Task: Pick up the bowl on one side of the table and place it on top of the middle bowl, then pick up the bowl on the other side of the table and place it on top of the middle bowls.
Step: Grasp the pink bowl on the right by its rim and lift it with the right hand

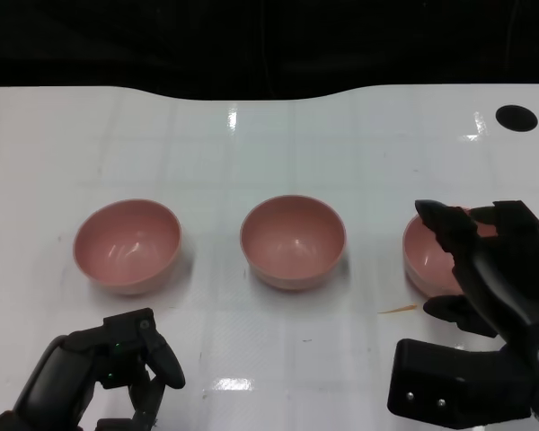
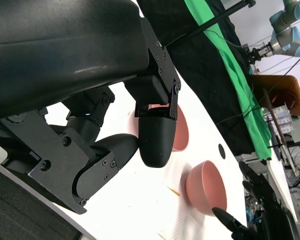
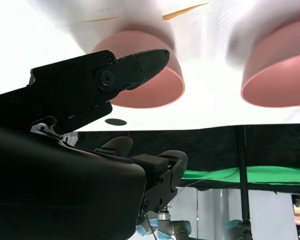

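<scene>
Overhead, glossy white table (black backdrop behind); right hand spread wide, left hand curled empty.

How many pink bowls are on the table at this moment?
3: left bowl, middle bowl, and right bowl, partly covered by the right hand. None stacked.

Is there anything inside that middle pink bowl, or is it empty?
Empty. The head view looks at a slant into the middle bowl, and its smooth pink inside shows, with nothing lying in it.
</scene>
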Robot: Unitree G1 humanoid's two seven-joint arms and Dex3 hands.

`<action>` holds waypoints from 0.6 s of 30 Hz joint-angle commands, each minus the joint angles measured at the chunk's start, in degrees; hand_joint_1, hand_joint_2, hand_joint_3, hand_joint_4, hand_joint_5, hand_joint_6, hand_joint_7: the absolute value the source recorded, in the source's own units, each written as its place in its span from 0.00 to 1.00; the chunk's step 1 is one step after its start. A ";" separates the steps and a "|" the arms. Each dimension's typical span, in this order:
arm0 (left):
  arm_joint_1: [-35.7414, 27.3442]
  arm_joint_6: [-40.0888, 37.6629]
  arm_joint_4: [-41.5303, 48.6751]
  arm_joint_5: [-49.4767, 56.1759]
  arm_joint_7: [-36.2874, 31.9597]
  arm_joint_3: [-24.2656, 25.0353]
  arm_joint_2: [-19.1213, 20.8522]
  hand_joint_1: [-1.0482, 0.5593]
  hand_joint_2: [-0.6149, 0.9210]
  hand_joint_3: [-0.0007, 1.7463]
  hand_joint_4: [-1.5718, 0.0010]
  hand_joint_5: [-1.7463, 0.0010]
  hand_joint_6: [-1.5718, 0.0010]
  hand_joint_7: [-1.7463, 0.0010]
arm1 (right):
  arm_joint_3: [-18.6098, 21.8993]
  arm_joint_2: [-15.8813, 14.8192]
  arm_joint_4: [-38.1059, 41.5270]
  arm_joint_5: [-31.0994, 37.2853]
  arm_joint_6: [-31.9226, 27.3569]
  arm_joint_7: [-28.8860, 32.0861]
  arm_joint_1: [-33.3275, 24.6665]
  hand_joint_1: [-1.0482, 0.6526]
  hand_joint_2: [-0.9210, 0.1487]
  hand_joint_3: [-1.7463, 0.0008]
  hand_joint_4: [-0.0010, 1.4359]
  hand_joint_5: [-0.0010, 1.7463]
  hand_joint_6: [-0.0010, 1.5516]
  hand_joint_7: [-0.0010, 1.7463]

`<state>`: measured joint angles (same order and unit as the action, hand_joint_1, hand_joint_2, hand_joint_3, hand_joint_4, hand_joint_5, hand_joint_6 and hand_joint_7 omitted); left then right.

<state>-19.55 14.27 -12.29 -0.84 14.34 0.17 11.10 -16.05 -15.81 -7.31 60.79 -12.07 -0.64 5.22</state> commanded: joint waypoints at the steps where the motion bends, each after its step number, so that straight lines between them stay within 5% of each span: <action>1: 0.01 -0.21 -0.69 -0.52 0.63 0.39 1.00 0.56 0.70 0.76 0.47 0.01 0.50 0.14 | -0.65 -0.50 2.38 0.42 -1.22 -0.17 1.95 0.25 0.05 1.00 0.03 0.38 0.11 0.10; 18: 1.60 -1.17 -1.20 0.15 0.48 -0.29 0.94 0.55 0.71 0.71 0.47 0.03 0.49 0.19 | -4.44 -2.93 13.53 -0.44 -3.88 -4.16 8.14 0.24 0.04 1.00 0.13 0.30 0.23 0.03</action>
<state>-18.14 13.54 -12.70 -0.69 14.54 -0.20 11.32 -20.53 -17.59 5.61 60.96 -15.54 -4.10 12.53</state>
